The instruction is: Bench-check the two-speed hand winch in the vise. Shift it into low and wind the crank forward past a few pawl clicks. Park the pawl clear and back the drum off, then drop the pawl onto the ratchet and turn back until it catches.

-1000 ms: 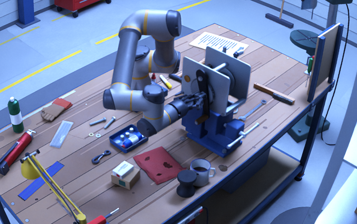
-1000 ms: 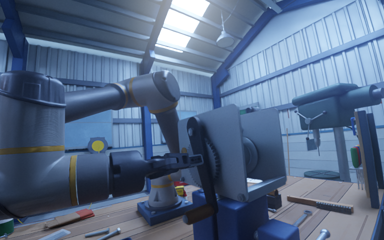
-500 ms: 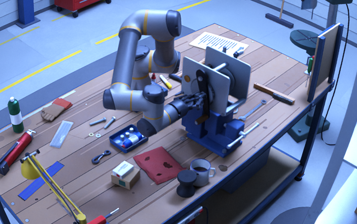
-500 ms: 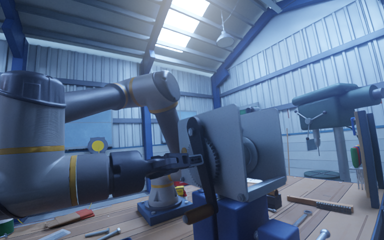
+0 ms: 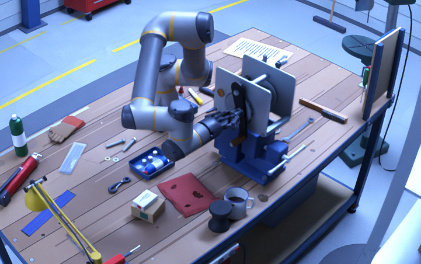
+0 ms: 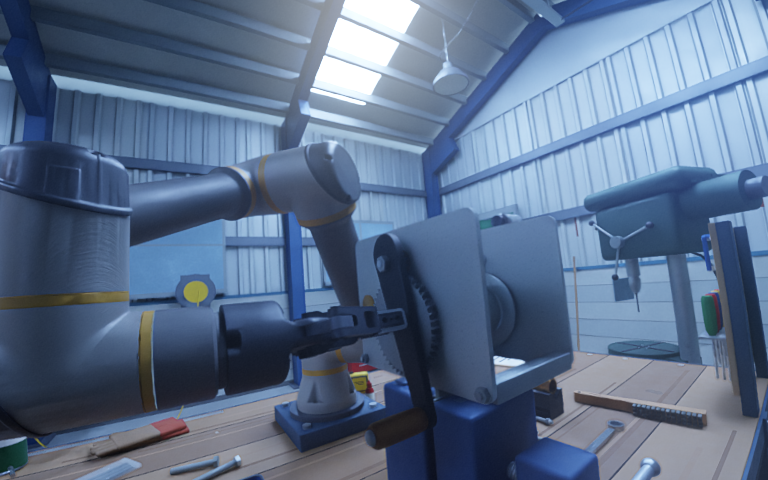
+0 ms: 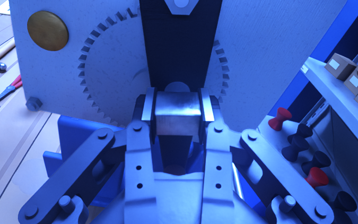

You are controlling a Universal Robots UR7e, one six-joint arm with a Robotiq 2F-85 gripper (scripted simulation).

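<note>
The hand winch [image 5: 254, 95] has two grey side plates and sits clamped in a blue vise [image 5: 254, 154] near the middle of the bench. Its black crank arm [image 5: 239, 108] hangs straight down across the near plate, with a wooden handle [image 5: 237, 141] at the bottom. A toothed ratchet wheel [image 7: 111, 77] shows behind the arm. At mid-height on the crank arm my gripper [image 7: 177, 111] is closed on a steel block [image 7: 177, 116] that sticks out from the arm. A brass disc [image 7: 47, 30] sits in the plate's upper corner. The pawl is hidden.
The blue vise has a long handle bar [image 5: 285, 159] jutting toward the bench's front edge. A blue parts tray [image 5: 151, 162], a red rag [image 5: 187, 193], a mug [image 5: 238, 198] and a black knob [image 5: 220, 216] lie in front of my arm. A wire brush [image 5: 323, 111] and a spanner [image 5: 297, 130] lie beyond the vise.
</note>
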